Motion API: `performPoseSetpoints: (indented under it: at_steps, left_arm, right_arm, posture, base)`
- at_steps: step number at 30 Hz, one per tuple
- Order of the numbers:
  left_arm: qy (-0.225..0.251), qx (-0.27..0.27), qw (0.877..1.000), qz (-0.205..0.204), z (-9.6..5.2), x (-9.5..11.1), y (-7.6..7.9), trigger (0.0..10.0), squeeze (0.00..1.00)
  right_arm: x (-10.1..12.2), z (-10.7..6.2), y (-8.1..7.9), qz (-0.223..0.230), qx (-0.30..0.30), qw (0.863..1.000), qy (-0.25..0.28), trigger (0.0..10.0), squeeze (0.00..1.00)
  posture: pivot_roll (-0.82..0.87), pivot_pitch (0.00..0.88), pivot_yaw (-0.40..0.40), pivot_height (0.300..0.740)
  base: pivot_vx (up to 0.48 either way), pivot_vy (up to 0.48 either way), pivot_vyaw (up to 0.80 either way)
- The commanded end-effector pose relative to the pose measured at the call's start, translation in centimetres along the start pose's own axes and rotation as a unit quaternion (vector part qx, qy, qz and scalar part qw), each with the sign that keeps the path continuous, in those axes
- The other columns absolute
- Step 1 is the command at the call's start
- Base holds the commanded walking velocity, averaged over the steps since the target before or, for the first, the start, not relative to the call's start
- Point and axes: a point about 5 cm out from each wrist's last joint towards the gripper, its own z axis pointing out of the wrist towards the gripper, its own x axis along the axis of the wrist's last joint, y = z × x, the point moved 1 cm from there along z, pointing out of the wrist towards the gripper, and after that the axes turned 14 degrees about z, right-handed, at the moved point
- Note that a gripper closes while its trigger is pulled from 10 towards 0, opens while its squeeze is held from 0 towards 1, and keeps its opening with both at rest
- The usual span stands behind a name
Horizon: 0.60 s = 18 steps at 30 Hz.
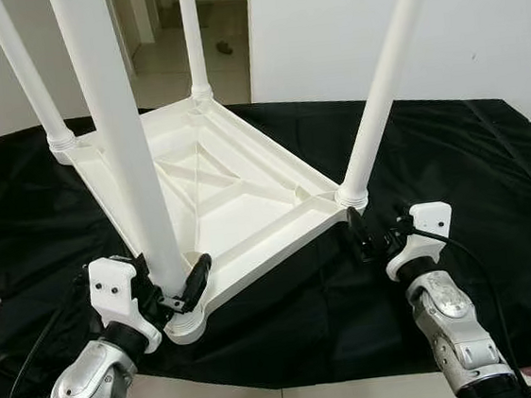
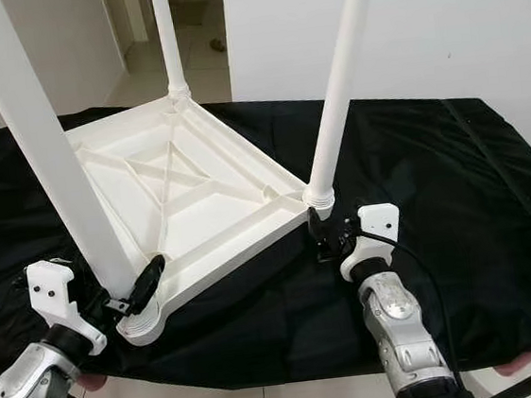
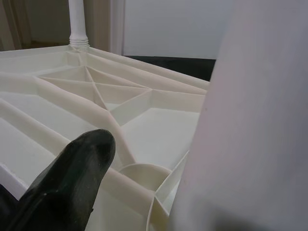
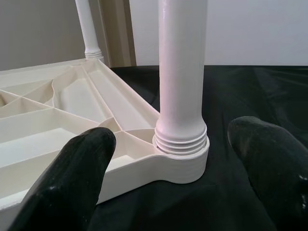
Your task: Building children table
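Ahead of the open right pincer's fingers stands a leg of the upturned table on the black counter; the left pincer apparently grips the near leg.

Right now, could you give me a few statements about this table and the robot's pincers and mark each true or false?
1. The white tabletop lies upside down on the black cloth. True.
2. Only two legs are fitted. False: four legs stand up from the corners.
3. The right pincer is open, with the near right leg ahead of its fingers. True.
4. The left pincer is at the far corner. False: it is at the near left corner, by the leg there.
5. The cloth is red. False: black.
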Motion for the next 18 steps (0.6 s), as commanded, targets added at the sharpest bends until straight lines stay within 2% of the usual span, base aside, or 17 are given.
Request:
performPoseSetpoints:
  at_steps: [1, 13, 18]
  left_arm:
    - [-0.035, 0.153, 0.988, -0.012, -0.4, -0.4, -1.3, 10.0, 0.0]
    - [-0.02, 0.145, 0.989, 0.004, -0.8, -0.1, -1.6, 10.0, 0.0]
    - [0.007, 0.141, 0.99, 0.011, -1.2, 0.7, -1.8, 10.0, 0.0]
  right_arm:
    - [0.2, -0.1, 0.5, -0.002, -0.006, 1.0, 0.004, 10.0, 0.0]
    - [-0.1, 0.1, 0.9, -0.004, -0.005, 1.0, 0.001, 10.0, 0.0]
    - [-0.5, 0.0, 1.1, -0.004, -0.011, 1.0, -0.003, 10.0, 0.0]
  posture:
    - [0.1, 0.084, -0.062, 0.74]
    - [0.11, 0.072, -0.027, 0.74]
    - [0.12, 0.067, -0.028, 0.74]
  base:
    - [0.0, 0.0, 0.0]
    - [0.0, 0.0, 0.0]
    - [0.0, 0.0, 0.0]
